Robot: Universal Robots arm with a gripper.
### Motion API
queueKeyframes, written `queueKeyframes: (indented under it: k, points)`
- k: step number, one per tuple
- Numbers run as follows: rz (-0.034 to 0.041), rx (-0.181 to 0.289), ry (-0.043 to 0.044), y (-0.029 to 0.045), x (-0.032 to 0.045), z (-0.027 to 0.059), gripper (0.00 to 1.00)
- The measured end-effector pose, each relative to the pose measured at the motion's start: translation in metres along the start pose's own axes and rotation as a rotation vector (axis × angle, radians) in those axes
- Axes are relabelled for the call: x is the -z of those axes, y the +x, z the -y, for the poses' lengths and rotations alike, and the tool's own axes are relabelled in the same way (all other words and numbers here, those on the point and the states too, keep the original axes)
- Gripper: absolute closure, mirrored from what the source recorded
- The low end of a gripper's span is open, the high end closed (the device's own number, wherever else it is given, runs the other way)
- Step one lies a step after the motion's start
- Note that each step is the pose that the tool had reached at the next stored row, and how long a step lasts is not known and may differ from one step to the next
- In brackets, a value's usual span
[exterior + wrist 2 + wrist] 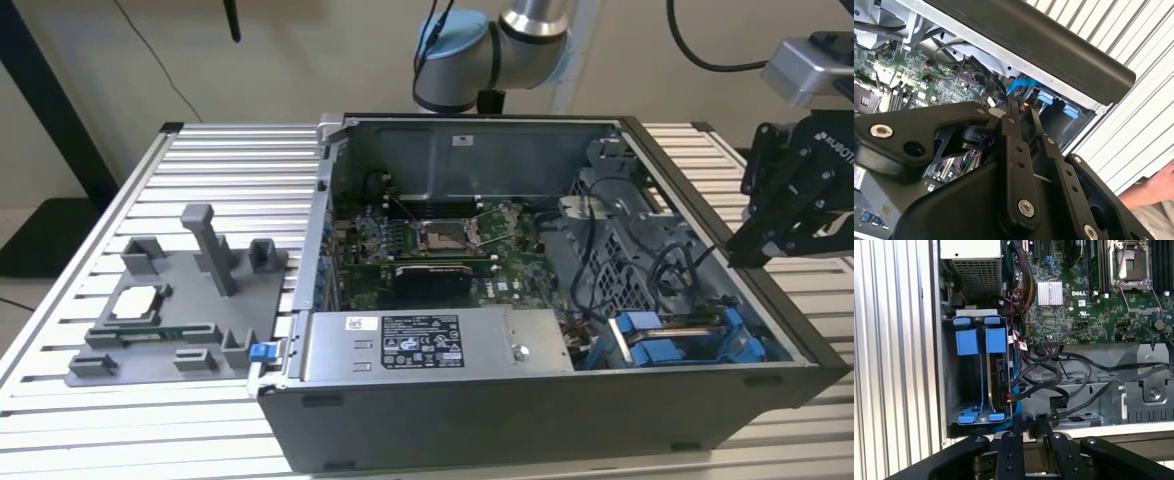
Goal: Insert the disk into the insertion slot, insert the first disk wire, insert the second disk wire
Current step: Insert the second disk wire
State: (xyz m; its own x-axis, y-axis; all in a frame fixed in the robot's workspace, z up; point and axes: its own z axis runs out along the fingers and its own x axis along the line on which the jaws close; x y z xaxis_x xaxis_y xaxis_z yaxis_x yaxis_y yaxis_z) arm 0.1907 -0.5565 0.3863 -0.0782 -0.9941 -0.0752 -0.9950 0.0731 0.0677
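Here's the computer case (534, 420), lying open on the slatted table (227, 160). The insertion slot (961, 385) sits in the case's near corner on the exterior view's right, hard against the near wall.

And the disk (1002, 380) is in it! In the first wrist view it stands on edge in the slot's compartment farther from the near wall, a dark slab between blue fittings. Its long axis runs along the near wall, from the exterior view's left to its right. The blue tab end points to the exterior view's left, toward the power supply (427, 342). The other end points right, toward the arm.

Black cables (1054, 375) loop across from the motherboard (1089, 300) side and crowd against the disk's far face. Whether any is plugged in, I cannot tell.

Now the gripper (738, 258): it hangs above the case's wall on the exterior view's right, tips angled down and inward. The fingers (1010, 130) are open, with nothing visibly between them. The disk lies below the tips and to the exterior view's left, well apart from them.

A person's hand (1154, 187) rests at the table's edge in the second wrist view.
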Motion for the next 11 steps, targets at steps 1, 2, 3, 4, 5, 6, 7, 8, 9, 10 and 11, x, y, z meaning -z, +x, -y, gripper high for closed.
queueKeyframes:
  k: [1, 2, 3, 4, 5, 6, 7, 8, 9, 10, 11]
  points:
    - [0.0, 0.0, 0.0, 0.0, 0.0, 0.0001, 0.0]
    - [0.0, 0.0, 0.0, 0.0, 0.0, 0.0001, 0.0]
    - [0.0001, 0.0, -0.0008, 0.0001, -0.0003, 0.0001, 0.0]
    - [0.0001, 0.0, -0.0023, 0.0001, -0.0008, 0.0002, 0.0]
    - [0.0001, 0.0, -0.004, 0.0002, -0.0012, 0.0002, 0.0]
    - [-0.0001, 0.0, -0.006, 0.0003, -0.0018, 0.0002, 0.0]
    - [-0.0002, 0.0, -0.0084, 0.0004, -0.0025, 0.0003, 0.0]
    - [-0.0005, -0.001, -0.012, 0.0005, -0.0033, 0.0004, 0.0]
    - [-0.0008, -0.001, -0.0158, 0.0005, -0.004, 0.0005, 0.0]
    - [-0.0011, -0.001, -0.0197, 0.0006, -0.0048, 0.0004, 0.0]
    - [-0.0013, -0.002, -0.0229, 0.0007, -0.0056, 0.0005, 0.0]
